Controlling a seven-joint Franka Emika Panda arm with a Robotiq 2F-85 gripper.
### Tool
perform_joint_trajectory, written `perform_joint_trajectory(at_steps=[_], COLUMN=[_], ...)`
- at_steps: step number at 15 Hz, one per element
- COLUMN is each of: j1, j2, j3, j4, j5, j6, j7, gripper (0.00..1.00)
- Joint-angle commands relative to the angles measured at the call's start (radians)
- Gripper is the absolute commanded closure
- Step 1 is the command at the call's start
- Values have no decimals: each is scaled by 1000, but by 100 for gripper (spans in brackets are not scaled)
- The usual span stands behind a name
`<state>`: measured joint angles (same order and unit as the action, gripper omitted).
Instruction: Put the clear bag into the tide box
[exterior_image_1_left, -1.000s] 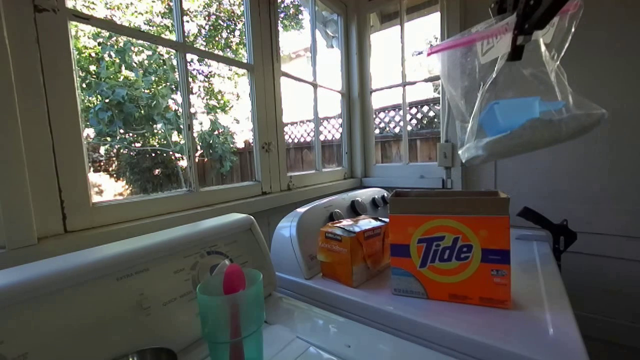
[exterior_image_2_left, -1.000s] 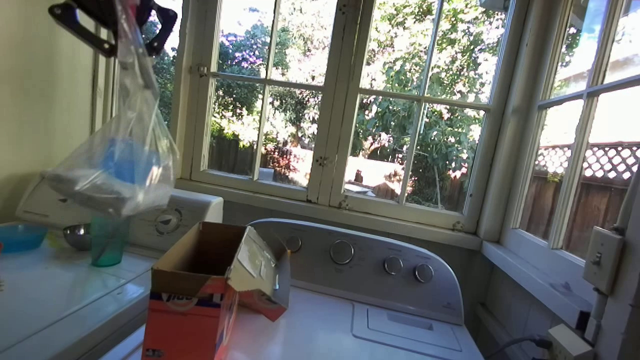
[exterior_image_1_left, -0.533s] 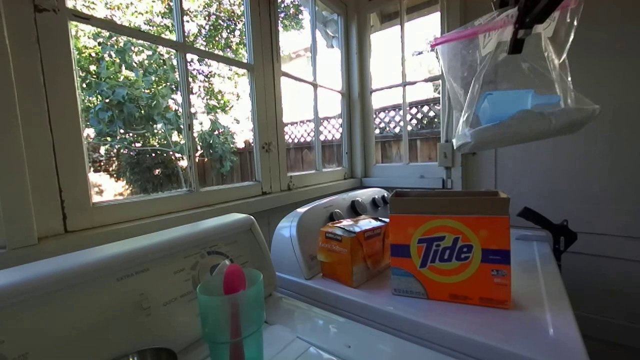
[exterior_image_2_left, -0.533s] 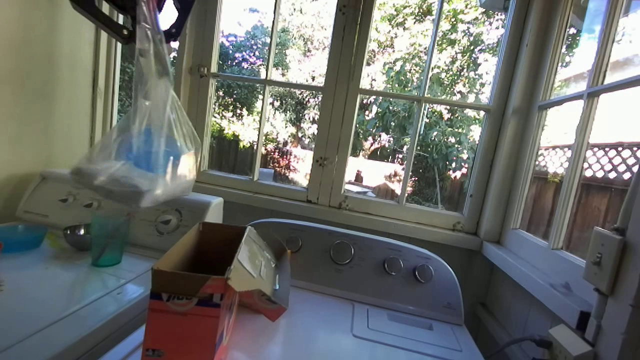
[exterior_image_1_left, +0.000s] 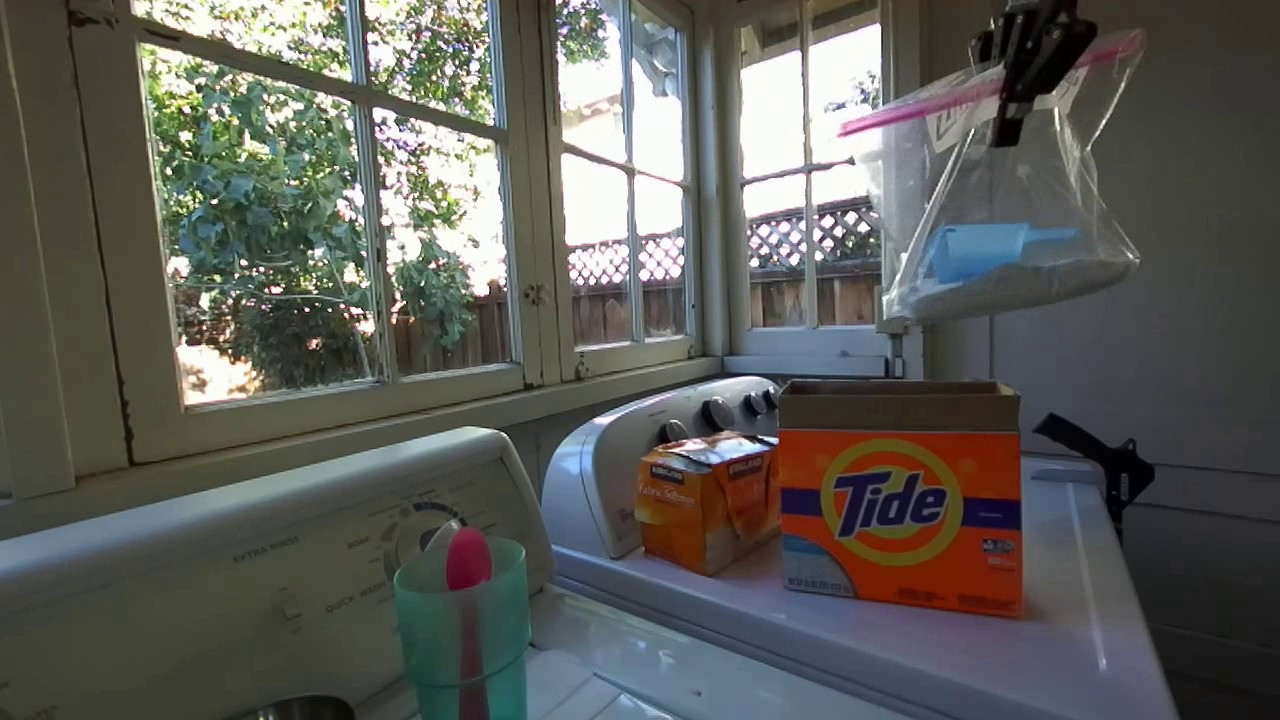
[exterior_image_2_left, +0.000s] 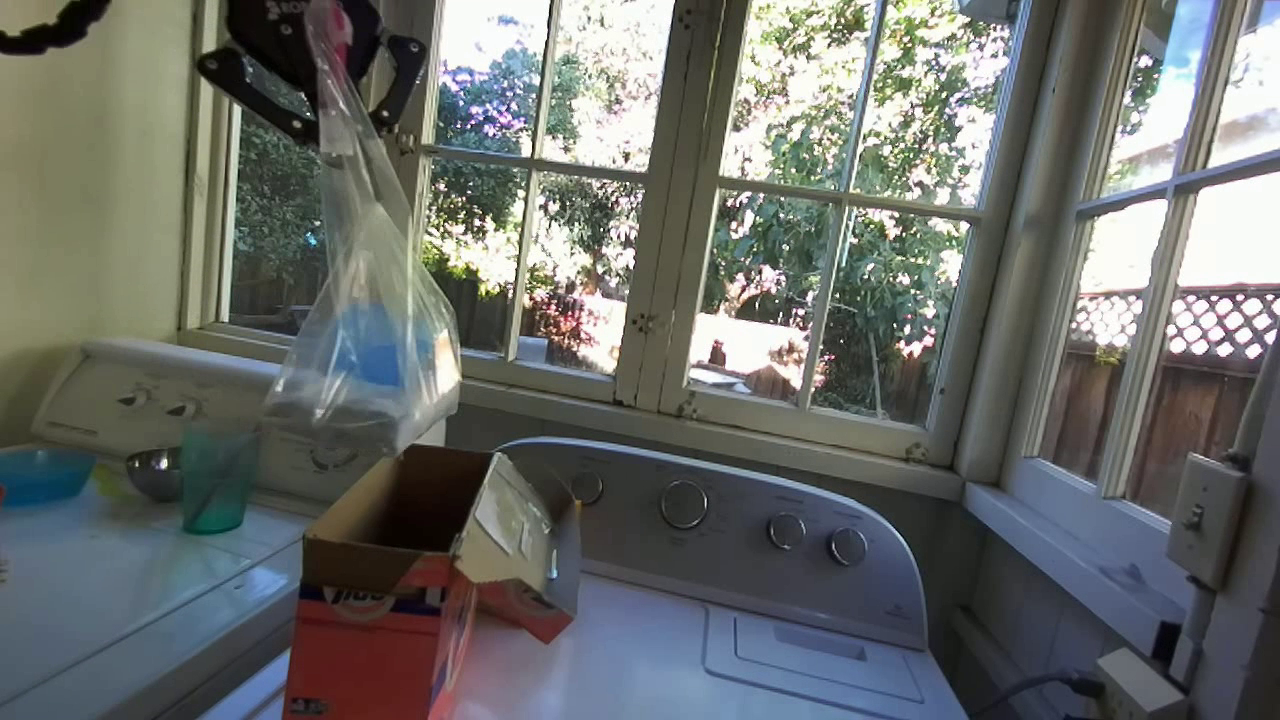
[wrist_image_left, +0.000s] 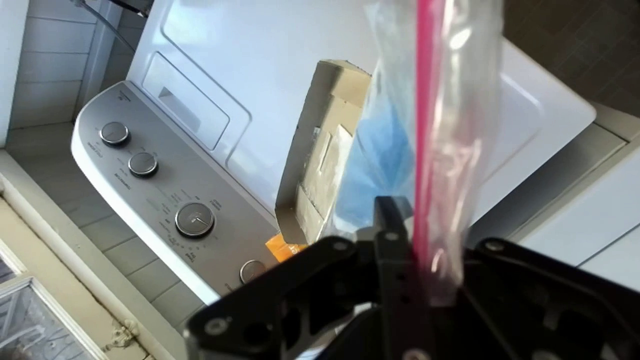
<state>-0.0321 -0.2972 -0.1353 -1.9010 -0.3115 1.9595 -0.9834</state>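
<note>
fingers (exterior_image_1_left: 1009, 125) grip the clear zip-top bag (exterior_image_1_left: 1000, 205) at its pink seal strip (exterior_image_1_left: 920, 112), and the bag hangs below them, powder (exterior_image_1_left: 1035, 285) and a blue scoop (exterior_image_1_left: 975, 250) sagging at its bottom, above the open tide box (exterior_image_1_left: 900, 520) and apart from it. strip and box seem to line up lengthwise, but in an exterior view the bag overhangs one end of the brown rim (exterior_image_1_left: 900, 406), so the next move likely calls for centring it before lowering.
</note>
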Motion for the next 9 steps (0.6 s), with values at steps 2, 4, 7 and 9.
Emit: perform_joint_trajectory(at_steps=[2,4,7,9], j1=[-28,-34,-38,-41], j2=[54,77,103,120], j3=[13,9,9,11], j4=[8,10,15,23], j5=[-60,-68,-69,-74], j6=[55,71,89,97], j7=[105,129,138,143], gripper=[100,100,100,100])
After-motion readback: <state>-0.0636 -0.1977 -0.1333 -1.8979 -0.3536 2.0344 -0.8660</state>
